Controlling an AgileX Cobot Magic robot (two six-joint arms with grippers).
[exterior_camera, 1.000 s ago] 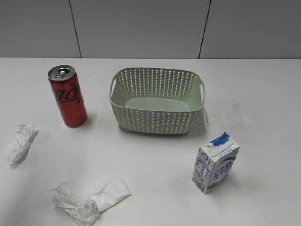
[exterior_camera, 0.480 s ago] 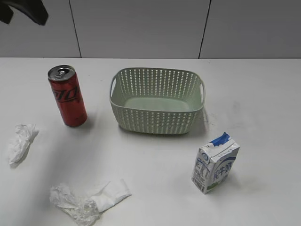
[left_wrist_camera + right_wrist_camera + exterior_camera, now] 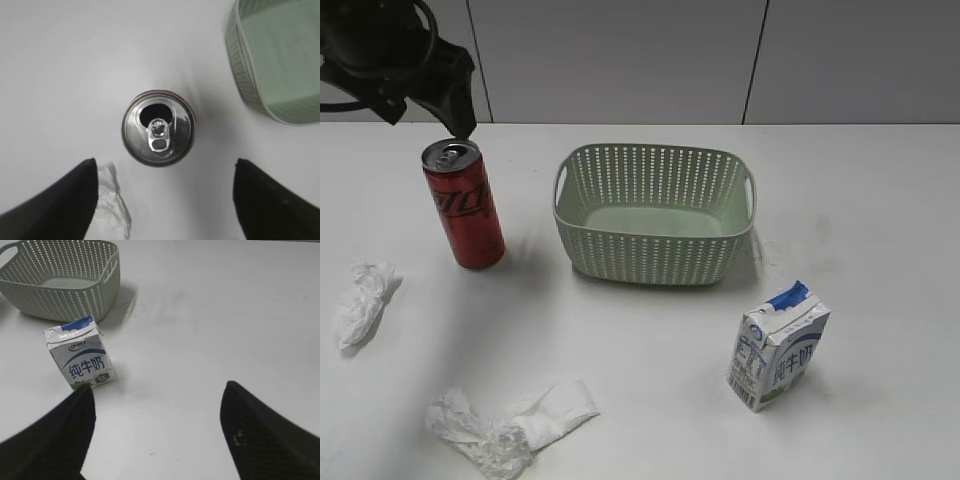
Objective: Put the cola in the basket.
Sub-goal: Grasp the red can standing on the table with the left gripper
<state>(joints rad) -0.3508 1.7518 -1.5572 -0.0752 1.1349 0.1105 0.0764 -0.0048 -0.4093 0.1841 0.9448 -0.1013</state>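
Observation:
The cola (image 3: pixel 465 204), a tall slim red can with black lettering, stands upright left of the basket; the left wrist view shows its silver top (image 3: pixel 158 128) from straight above. The pale green perforated basket (image 3: pixel 654 252) sits empty at mid table; its corner shows in the left wrist view (image 3: pixel 241 65) and it shows in the right wrist view (image 3: pixel 61 300). My left gripper (image 3: pixel 162 167) is open and empty, hovering above the can; its dark body shows at the exterior view's top left (image 3: pixel 395 60). My right gripper (image 3: pixel 157 392) is open and empty over bare table.
A white-and-blue milk carton (image 3: pixel 778 346) stands front right, also in the right wrist view (image 3: pixel 80 356). Crumpled white tissues lie at the left edge (image 3: pixel 362 303) and front left (image 3: pixel 505 420); one shows in the left wrist view (image 3: pixel 111 205).
My left arm has come into the exterior view at the top left and moved right and down, over the cola. The can, basket and carton have not moved.

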